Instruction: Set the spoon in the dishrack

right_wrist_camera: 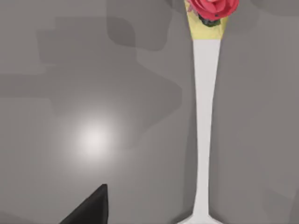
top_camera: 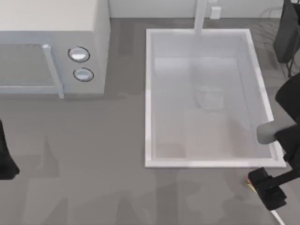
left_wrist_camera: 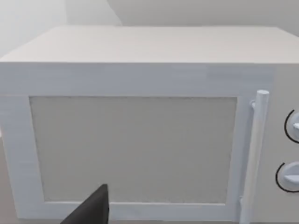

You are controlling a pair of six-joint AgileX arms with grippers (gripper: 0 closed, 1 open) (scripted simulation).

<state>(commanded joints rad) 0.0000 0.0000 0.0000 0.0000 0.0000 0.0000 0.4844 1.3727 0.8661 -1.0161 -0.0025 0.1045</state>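
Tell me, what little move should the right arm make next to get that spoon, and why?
Probably lower the right claw straight down around the spoon. The spoon lies flat on the grey table right beneath that claw, just in front of the sink, apparently not gripped yet. The left arm sits parked at the table's left edge, facing the microwave.

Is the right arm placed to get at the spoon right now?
Probably yes. The right gripper hovers at the top view's lower right, just in front of the sink, directly over the spoon, which lies flat on the bare table with nothing across it.
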